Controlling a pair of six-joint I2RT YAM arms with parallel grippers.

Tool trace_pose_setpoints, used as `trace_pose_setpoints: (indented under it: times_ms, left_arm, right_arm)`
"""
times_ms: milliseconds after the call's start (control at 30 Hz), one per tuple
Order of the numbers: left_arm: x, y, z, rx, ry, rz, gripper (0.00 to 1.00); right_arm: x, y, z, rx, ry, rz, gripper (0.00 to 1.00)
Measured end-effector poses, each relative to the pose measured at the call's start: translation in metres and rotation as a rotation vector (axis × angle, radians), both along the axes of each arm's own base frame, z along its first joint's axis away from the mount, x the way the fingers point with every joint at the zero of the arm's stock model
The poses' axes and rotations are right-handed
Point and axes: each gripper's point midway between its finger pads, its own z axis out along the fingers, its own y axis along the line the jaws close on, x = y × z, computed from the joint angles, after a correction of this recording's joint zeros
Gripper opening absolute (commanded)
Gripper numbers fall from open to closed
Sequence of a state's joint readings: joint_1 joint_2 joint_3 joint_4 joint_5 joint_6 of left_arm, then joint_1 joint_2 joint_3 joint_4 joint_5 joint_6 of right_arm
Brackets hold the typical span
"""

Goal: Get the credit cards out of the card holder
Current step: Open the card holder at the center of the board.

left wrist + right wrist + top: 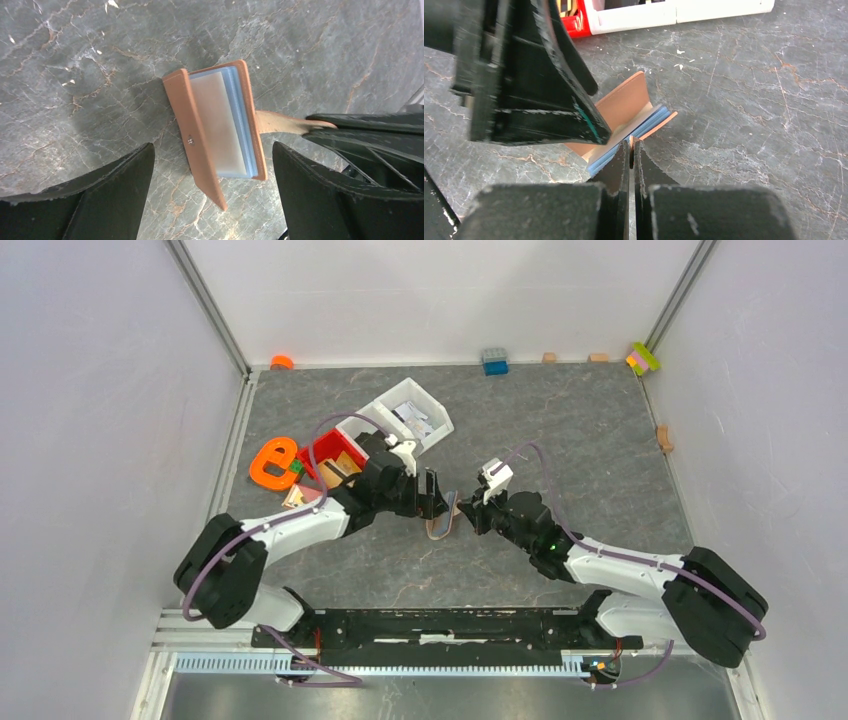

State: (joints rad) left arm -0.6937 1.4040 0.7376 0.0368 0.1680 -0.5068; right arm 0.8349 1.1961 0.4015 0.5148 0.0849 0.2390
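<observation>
The tan-brown card holder (197,135) is held open above the table between both grippers (440,526), one flap raised. Pale blue-grey credit cards (240,117) sit stacked inside it, their blue edges showing in the right wrist view (646,124). I cannot make out an orange-yellow card. My left gripper (212,150) is open, with one finger on each side of the holder and above it. My right gripper (631,143) is shut on the holder's closing tab (277,122), at the holder's right edge. In the top view, the left gripper (432,502) and right gripper (470,512) nearly meet.
A red bin (335,452) and a white bin (410,412) holding packets stand behind the left arm. An orange letter shape (272,462) lies to their left. A blue block (494,361) and small wooden blocks (664,438) sit along the back and right edges.
</observation>
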Motion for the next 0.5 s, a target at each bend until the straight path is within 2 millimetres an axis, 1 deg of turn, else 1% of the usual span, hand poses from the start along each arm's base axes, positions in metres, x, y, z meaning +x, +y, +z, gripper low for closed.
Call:
trace_pose_setpoints:
  times_ms: [67,133,167,233,333,433,500]
  left_arm:
    - [0.000,0.000,-0.010,0.020,0.028,-0.002,0.79]
    - [0.000,0.000,-0.019,0.047,0.056,0.002,0.72]
    - [0.001,0.000,-0.023,0.066,0.073,0.006,0.70]
    - [0.004,0.001,-0.030,0.099,0.097,0.016,0.69]
    - [0.005,0.004,-0.036,0.128,0.114,0.030,0.67]
    - [0.005,0.009,-0.039,0.155,0.125,0.044,0.55]
    - [0.005,0.011,-0.041,0.170,0.131,0.052,0.52]
  right_arm:
    - [-0.001,0.001,0.002,0.009,-0.007,0.007,0.00]
    - [-0.001,0.001,0.003,0.010,-0.009,0.006,0.00]
    - [-0.001,0.001,0.003,0.011,-0.009,0.006,0.00]
    - [-0.001,0.000,0.003,0.010,-0.009,0.005,0.00]
    - [0.000,0.000,0.003,0.009,-0.010,0.000,0.00]
    - [0.001,-0.002,0.002,0.003,-0.008,-0.011,0.00]
    - [0.002,-0.004,0.000,-0.004,-0.007,-0.024,0.00]
